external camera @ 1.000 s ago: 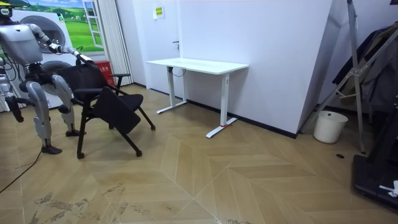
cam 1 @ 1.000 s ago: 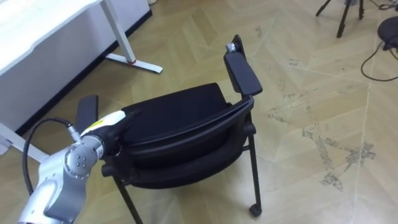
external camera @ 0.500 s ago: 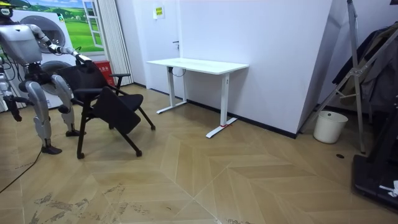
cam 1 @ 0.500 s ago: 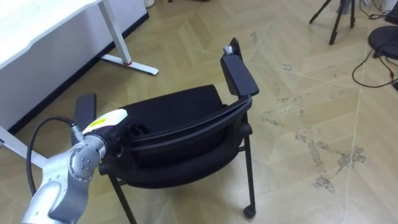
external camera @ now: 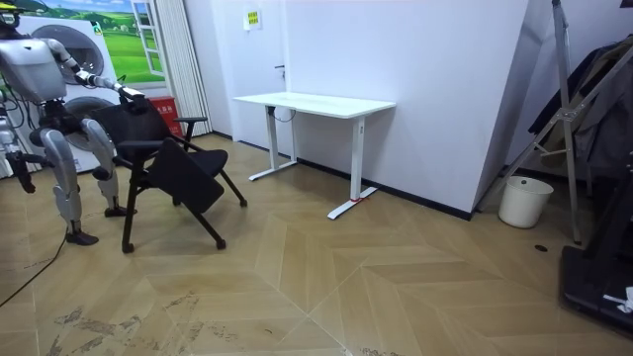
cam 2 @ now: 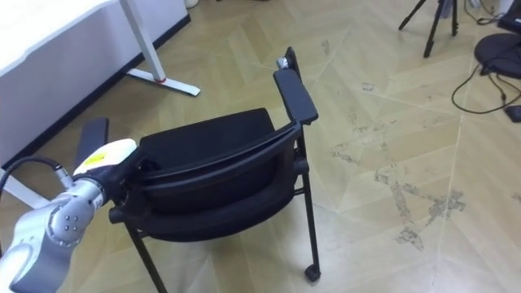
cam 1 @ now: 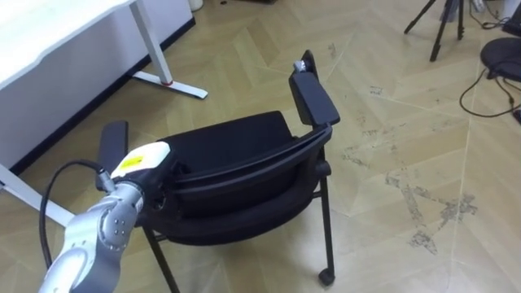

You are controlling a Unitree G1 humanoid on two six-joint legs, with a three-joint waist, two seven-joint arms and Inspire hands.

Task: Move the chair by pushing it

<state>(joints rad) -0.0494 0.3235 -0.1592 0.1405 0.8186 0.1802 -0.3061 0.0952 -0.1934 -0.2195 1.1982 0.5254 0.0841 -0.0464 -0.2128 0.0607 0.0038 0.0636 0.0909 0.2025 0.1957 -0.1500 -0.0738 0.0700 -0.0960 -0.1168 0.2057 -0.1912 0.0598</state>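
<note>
Chair [cam 1: 236,142] stands right of the desk [cam 1: 49,32], unmoved in the room view since a second ago. Our left hand [cam 1: 140,161] stays on the backrest's [cam 1: 252,167] left end; finger state we cannot tell. We judge the push barely begun.

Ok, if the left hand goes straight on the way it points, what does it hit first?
The black padded chair: the left hand is at its curved backrest, so it likely meets that first, though contact is unclear.

Silver arm, black cable, white-yellow left hand [cam 1: 142,159]
</note>
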